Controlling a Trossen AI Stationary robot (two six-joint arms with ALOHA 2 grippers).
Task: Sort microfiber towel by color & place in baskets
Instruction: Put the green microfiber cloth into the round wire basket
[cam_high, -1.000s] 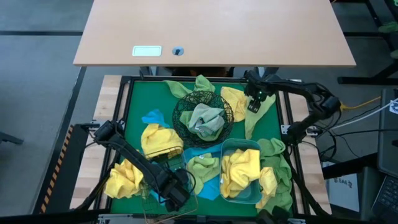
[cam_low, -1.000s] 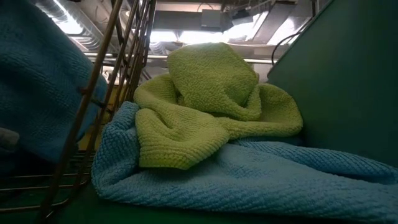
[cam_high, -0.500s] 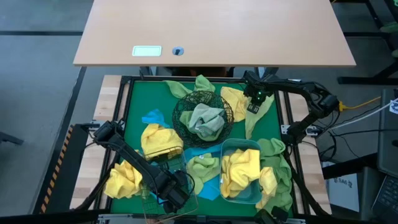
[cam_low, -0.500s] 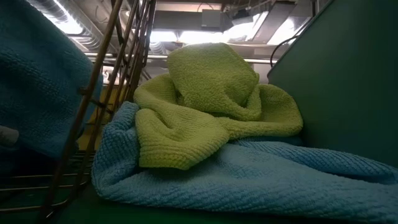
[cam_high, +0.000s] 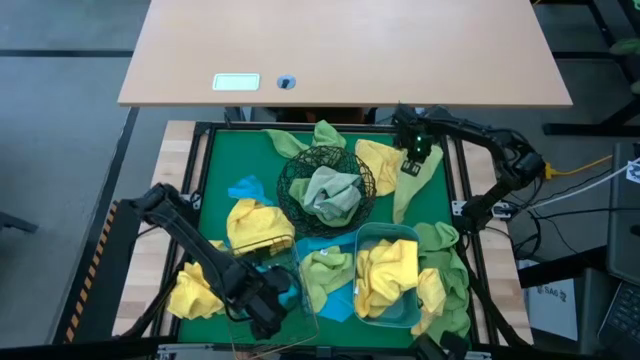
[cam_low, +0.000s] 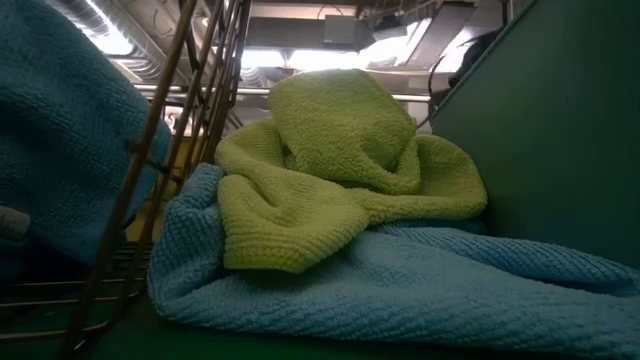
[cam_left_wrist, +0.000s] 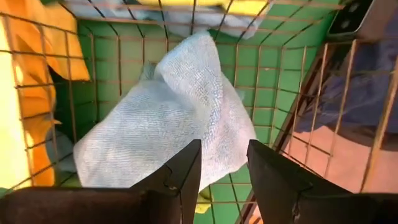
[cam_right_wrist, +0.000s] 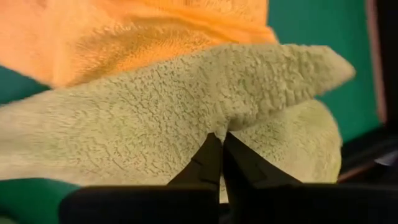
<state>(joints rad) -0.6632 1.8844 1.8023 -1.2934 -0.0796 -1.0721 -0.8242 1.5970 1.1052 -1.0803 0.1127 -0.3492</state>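
Evidently the right pincer (cam_right_wrist: 219, 140) is pinched together on a light green towel (cam_right_wrist: 186, 118) near the desk's far right corner, while the left pincer (cam_left_wrist: 224, 163) hangs parted over the copper basket (cam_left_wrist: 298, 124), a blue towel (cam_left_wrist: 168, 124) lying inside.

R claw (cam_high: 411, 160) on green towel (cam_high: 415, 185), far corner; L claw (cam_high: 268, 318) over copper basket (cam_high: 300, 322).

Yellow, green, blue towels (cam_high: 258, 224) crumpled across mat; mesh bowl (cam_high: 326, 180) (central) holds a green one.
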